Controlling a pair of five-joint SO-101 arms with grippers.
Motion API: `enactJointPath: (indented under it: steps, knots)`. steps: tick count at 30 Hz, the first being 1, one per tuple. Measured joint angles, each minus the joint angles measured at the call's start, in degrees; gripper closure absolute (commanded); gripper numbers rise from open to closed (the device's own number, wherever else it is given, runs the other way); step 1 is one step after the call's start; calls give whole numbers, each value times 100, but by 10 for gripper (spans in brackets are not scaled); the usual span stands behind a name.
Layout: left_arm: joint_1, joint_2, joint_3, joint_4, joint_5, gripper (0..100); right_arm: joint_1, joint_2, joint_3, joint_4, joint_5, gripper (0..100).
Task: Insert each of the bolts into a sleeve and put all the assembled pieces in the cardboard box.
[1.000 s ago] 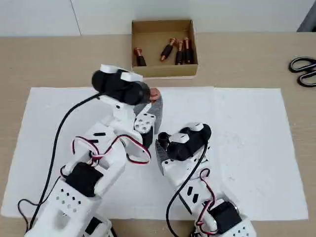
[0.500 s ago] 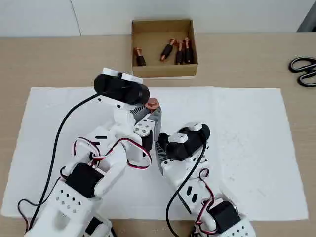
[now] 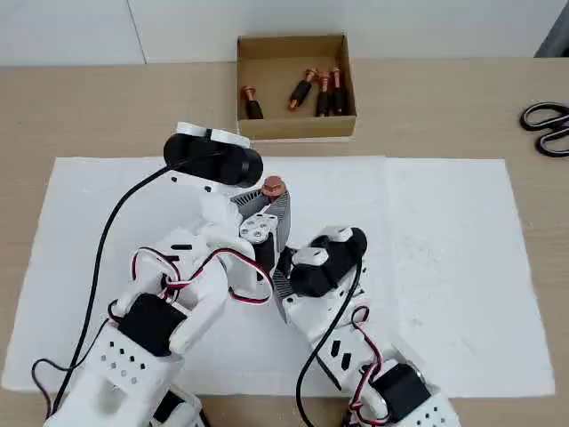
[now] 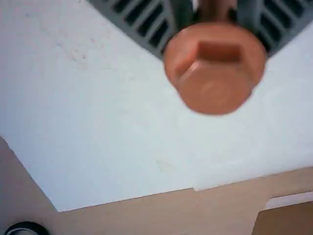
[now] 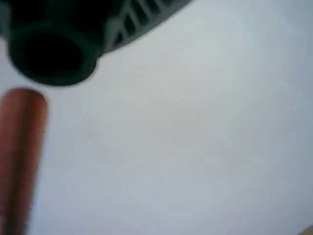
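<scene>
My left gripper (image 3: 269, 201) is shut on a copper bolt (image 3: 273, 187) above the white paper, the hexagonal head (image 4: 213, 68) pointing away from the wrist between the grey fingers (image 4: 139, 17). Just beside it, my right gripper (image 3: 283, 271) is shut on a black sleeve (image 5: 49, 55). The sleeve's open end faces the bolt's copper shank (image 5: 22, 156), which lies close to the opening but outside it. The cardboard box (image 3: 295, 130) stands at the far edge of the paper with several assembled pieces (image 3: 320, 92) inside.
A white paper sheet (image 3: 444, 267) covers the wooden table's middle. Black scissors (image 3: 547, 127) lie at the far right edge. Both arms crowd the sheet's near centre, their cables trailing toward the front.
The left gripper drew the bolt back from the box side toward the right gripper. The right gripper shifted left, closing the gap between sleeve and bolt.
</scene>
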Motion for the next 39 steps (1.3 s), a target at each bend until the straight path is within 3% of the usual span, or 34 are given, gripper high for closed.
enactJointPath:
  steps: [16,39]
  knots:
    - [0,-35,141,0,0,995,9,0,0,0,0,995]
    - [202,-70,176,703,35,995,0,9,9,0,0,995]
